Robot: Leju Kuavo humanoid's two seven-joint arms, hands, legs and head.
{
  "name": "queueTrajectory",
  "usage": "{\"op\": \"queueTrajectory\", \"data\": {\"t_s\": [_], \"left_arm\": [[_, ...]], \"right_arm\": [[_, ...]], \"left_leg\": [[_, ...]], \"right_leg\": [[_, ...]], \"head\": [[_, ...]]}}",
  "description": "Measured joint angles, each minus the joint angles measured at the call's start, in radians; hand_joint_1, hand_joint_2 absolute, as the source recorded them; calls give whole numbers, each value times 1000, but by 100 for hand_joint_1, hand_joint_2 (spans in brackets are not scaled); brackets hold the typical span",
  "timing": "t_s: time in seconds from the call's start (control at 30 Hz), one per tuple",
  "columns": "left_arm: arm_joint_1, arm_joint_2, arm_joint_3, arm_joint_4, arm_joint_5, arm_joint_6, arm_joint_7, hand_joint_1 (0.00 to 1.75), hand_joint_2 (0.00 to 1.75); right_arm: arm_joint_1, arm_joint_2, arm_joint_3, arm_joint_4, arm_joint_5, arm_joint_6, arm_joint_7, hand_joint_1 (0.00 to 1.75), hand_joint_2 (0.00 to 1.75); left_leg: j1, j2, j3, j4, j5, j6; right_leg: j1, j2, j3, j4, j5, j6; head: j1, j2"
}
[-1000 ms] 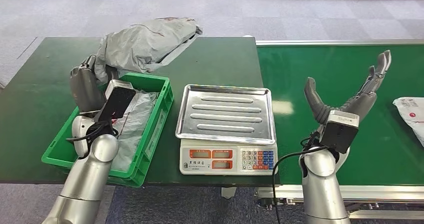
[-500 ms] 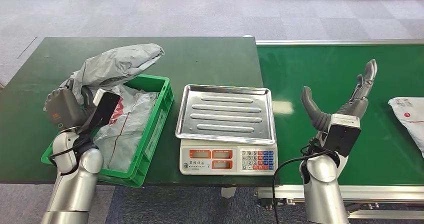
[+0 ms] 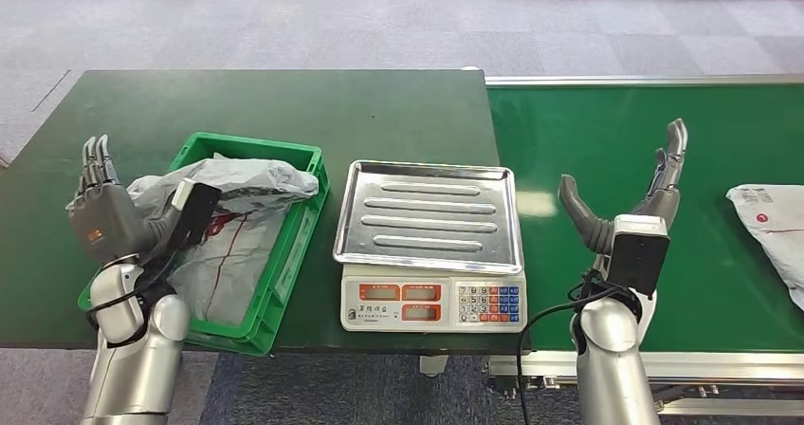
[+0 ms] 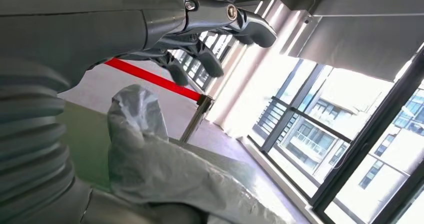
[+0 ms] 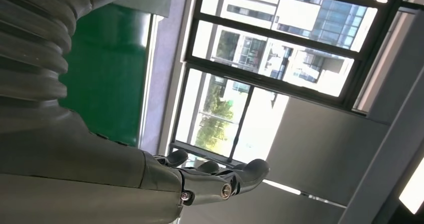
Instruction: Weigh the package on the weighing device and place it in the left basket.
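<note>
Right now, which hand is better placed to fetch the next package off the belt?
Right. The right hand is open above the belt, on the side of the white package. The left hand is at the basket's left edge, far from that package.

Left hand (image 3: 102,214) and right hand (image 3: 637,202) both raised, fingers spread, empty.

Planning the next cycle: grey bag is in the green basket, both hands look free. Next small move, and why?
Probably reach the right hand toward the white plastic mailer bag on the green conveyor belt. The grey plastic mailer bag lies in the green plastic basket, the left hand holds nothing, and the steel scale tray is bare.
</note>
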Motion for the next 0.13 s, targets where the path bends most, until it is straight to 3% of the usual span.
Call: {"op": "queueTrajectory", "data": {"t_s": [0.13], "left_arm": [[12,-9,0,-22,1,-13,-8,0,175]], "right_arm": [[10,2,-9,0,11,17,13,0,175]], "left_leg": [[0,0,0,0,0,0]], "right_leg": [[0,0,0,0,0,0]], "head": [[0,0]]}}
